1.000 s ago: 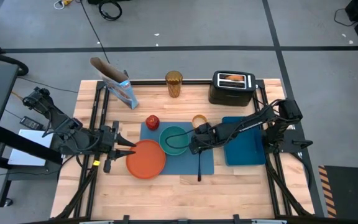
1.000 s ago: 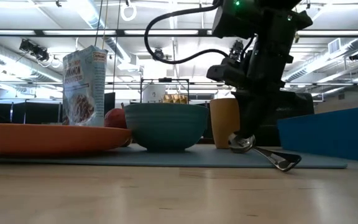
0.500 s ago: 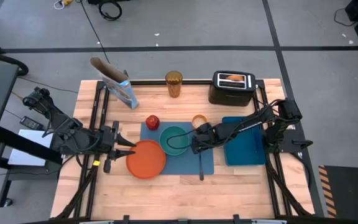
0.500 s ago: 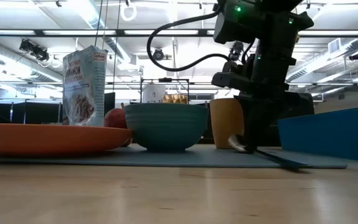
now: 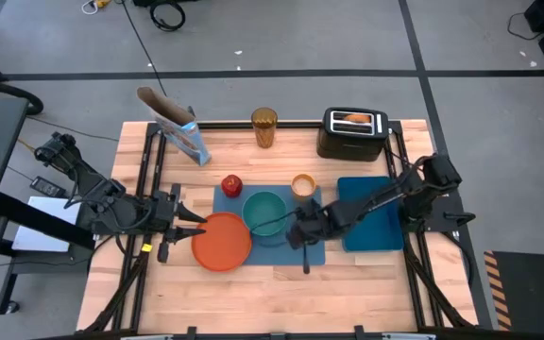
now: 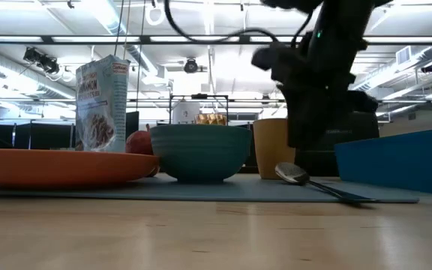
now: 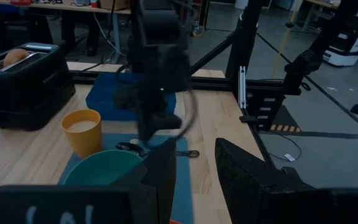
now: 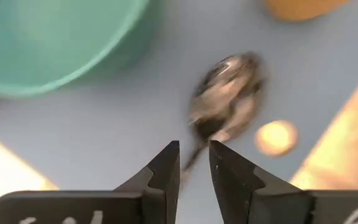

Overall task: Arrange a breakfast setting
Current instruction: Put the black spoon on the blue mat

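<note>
The blue placemat carries the teal bowl, the orange cup and the metal spoon. The spoon lies flat right of the bowl, its handle toward the near edge. The orange plate overlaps the mat's left edge. The red apple sits behind the plate, at the mat's far left corner. My right gripper hangs narrowly open just above the spoon, clear of it in the low view. My left gripper waits open at the plate's left rim. The cereal box stands far left, and toast sits in the toaster.
A black toaster and an amber glass stand along the far edge. A blue bin sits right of the placemat under my right arm. Bare wood lies along the near edge.
My right gripper has let go of the spoon, risen and moved toward the near edge. The spoon, held tilted by its bowl end a second ago, now lies flat on the placemat.
</note>
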`<state>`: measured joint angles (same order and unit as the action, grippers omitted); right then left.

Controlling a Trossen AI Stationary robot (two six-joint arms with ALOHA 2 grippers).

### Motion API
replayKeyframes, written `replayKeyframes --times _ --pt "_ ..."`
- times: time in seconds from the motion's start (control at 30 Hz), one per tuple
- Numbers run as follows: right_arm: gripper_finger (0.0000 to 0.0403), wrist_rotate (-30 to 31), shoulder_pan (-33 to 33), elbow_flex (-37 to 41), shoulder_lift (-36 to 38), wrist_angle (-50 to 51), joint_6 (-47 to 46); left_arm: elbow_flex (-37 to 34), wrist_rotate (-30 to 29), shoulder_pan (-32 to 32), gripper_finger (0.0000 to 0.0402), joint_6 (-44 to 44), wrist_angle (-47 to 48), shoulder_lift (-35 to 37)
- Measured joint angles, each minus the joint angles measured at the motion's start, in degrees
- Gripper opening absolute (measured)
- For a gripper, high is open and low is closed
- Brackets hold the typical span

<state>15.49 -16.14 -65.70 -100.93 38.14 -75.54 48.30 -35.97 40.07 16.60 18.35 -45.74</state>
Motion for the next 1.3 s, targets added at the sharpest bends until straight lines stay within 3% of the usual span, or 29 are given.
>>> replayKeyframes --times 0.2,0.43,0.7,1.07,1.3 --pt "0.0094 0.8 -4.8 -2.2 -4.6 0.5 -6.1 0.0 0.0 -0.1 0.0118 -0.8 0.0 0.0" --pt "0.0093 0.0 -4.7 -2.5 -9.5 -0.9 -10.0 0.0 0.0 -0.1 0.0118 -0.5 0.9 -0.1" --pt "0.0087 0.9 -3.6 -2.5 -9.3 -0.5 -11.3 0.0 0.0 -0.1 0.0118 -0.3 1.3 -0.1" --pt "0.0019 0.5 -2.8 -2.4 -9.1 -0.2 -12.0 0.0 0.0 -0.1 0.0118 -0.5 1.4 -0.1" --pt "0.0038 1.2 -0.4 -2.4 -5.7 4.3 -16.8 0.0 0.0 -0.1 0.0118 0.4 1.4 -0.1"
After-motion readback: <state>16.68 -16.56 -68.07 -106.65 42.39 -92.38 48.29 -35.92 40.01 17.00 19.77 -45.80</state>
